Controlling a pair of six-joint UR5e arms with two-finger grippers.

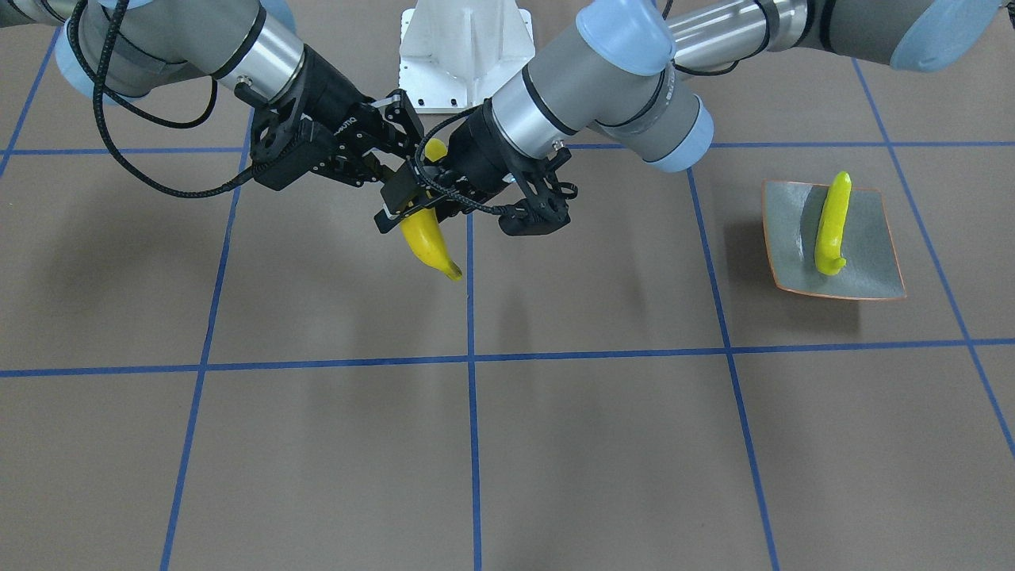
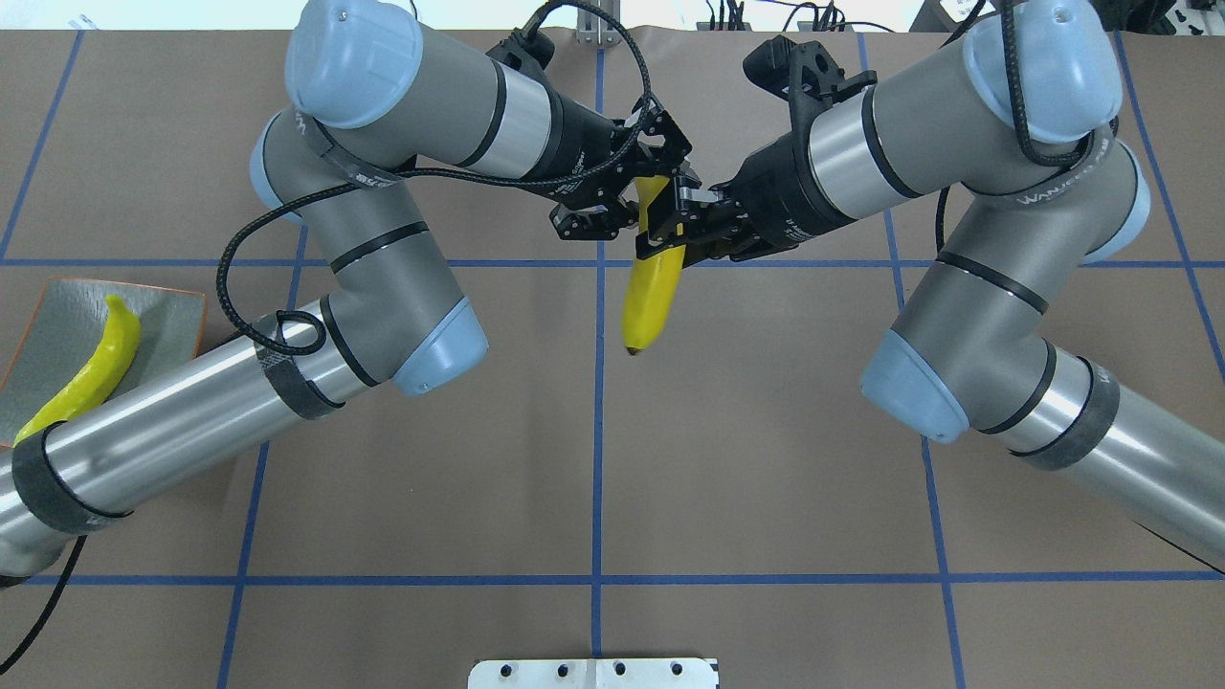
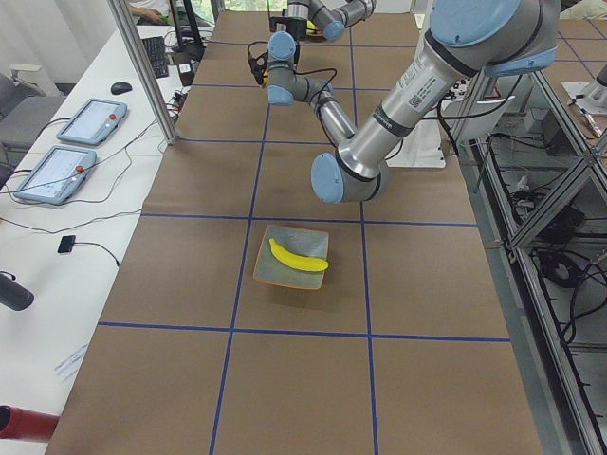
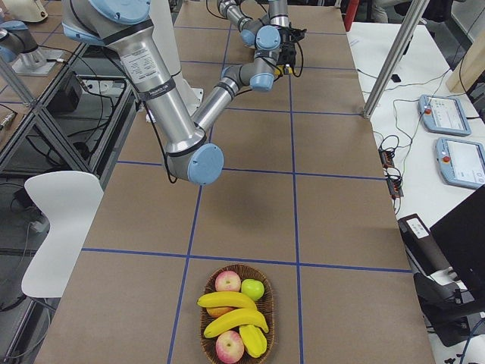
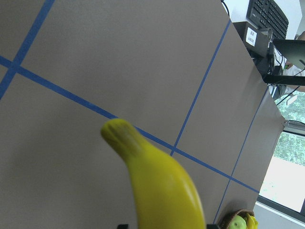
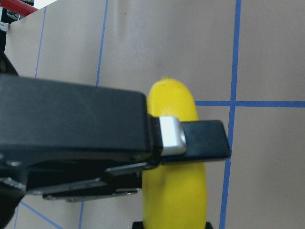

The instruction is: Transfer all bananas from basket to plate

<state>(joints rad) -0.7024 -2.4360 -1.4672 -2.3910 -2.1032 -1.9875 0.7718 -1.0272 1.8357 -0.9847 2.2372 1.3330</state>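
A: Well, start overhead. Where is the banana you are moving?

B: You'll find it in the air over the middle of the table (image 2: 766, 459). The held banana (image 2: 651, 287) hangs nearly level, its long axis toward and away from the robot and its dark tip pointing at the robot's base. The right gripper (image 2: 672, 226) pinches its far part. The left gripper (image 2: 639, 191) sits at the far end, and you cannot tell whether its fingers press or stand clear. At the view's left edge, the plate (image 2: 57, 316) carries the plate banana (image 2: 100, 359), which lies diagonally with its lower end hidden behind the left arm (image 2: 191, 411). The white print on a grey elbow strap (image 2: 1053, 188) is too small to read.

A: And the front-facing camera?

B: There the plate banana runs toward and away from the robot, with its hooked end on your side. The white lettering on the right gripper's body is turned and not legible.

A: The side cameras?

B: From the left end you see the plate banana lying slantwise across the plate. From the right end, a wicker basket (image 4: 270, 307) holds two basket bananas (image 4: 227, 300), roughly parallel and lying crosswise, beside a reddish apple (image 4: 227, 281) and a green apple (image 4: 253, 289).

A: The wrist cameras?

B: On the left wrist, the held banana rises from the bottom edge, with its stubby end toward the upper left. On the right wrist, a black finger (image 6: 200, 140) with a silver tip lies across it. You cannot tell there which gripper the finger belongs to.
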